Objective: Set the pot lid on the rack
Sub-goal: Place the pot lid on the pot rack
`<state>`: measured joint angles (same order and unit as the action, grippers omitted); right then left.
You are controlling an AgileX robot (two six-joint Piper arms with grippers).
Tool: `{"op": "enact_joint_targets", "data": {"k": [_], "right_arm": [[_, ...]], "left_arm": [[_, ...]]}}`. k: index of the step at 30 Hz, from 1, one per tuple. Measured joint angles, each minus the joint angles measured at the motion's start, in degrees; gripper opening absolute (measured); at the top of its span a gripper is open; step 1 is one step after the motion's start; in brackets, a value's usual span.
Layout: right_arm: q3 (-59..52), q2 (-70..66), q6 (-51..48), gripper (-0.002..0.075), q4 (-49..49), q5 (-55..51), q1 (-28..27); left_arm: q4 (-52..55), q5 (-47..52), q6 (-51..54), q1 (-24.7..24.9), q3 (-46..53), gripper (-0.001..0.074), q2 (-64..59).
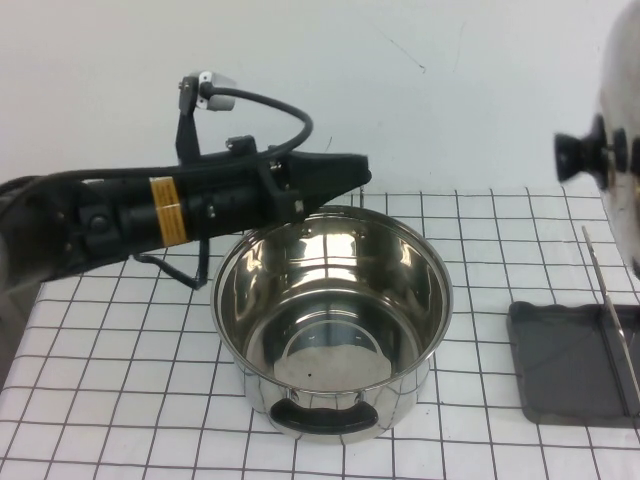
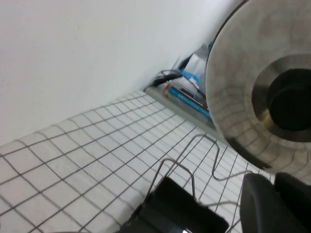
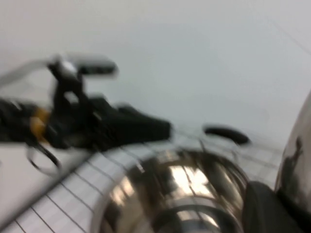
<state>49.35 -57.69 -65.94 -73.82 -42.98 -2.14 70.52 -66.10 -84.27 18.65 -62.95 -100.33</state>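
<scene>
The pot lid (image 1: 622, 130) is shiny steel and hangs upright at the right edge of the high view, above the rack, its black knob (image 1: 575, 155) pointing left. The rack (image 1: 565, 375) is a dark grey tray with a thin wire stand (image 1: 603, 290). My right gripper (image 3: 284, 204) is shut on the lid's rim (image 3: 297, 160); it is out of the high view. My left gripper (image 1: 358, 172) is shut and empty, hovering over the back rim of the steel pot (image 1: 330, 320). The left wrist view shows the lid (image 2: 238, 97), the rack (image 2: 180, 211) and my left gripper (image 2: 274, 194).
The deep steel pot with black handles stands mid-table on the checked cloth (image 1: 130, 380), left of the rack. My left arm (image 1: 170, 205) stretches in from the left above the table. Books and clutter (image 2: 187, 85) lie by the wall beyond the cloth.
</scene>
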Motion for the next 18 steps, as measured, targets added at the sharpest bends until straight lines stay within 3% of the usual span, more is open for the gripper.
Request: {"op": "enact_joint_targets", "data": {"k": [5,18], "right_arm": [[0.0,0.2,9.0,0.003,15.3,1.4,0.0],[0.0,-10.6,10.6,0.003,16.7,2.5,0.0]], "left_arm": [[6.8,0.7,-1.5,-0.8,0.0,0.0005,2.1],[13.3,-0.2,-3.9,-0.8,-0.1,-0.0001,2.4]]}}
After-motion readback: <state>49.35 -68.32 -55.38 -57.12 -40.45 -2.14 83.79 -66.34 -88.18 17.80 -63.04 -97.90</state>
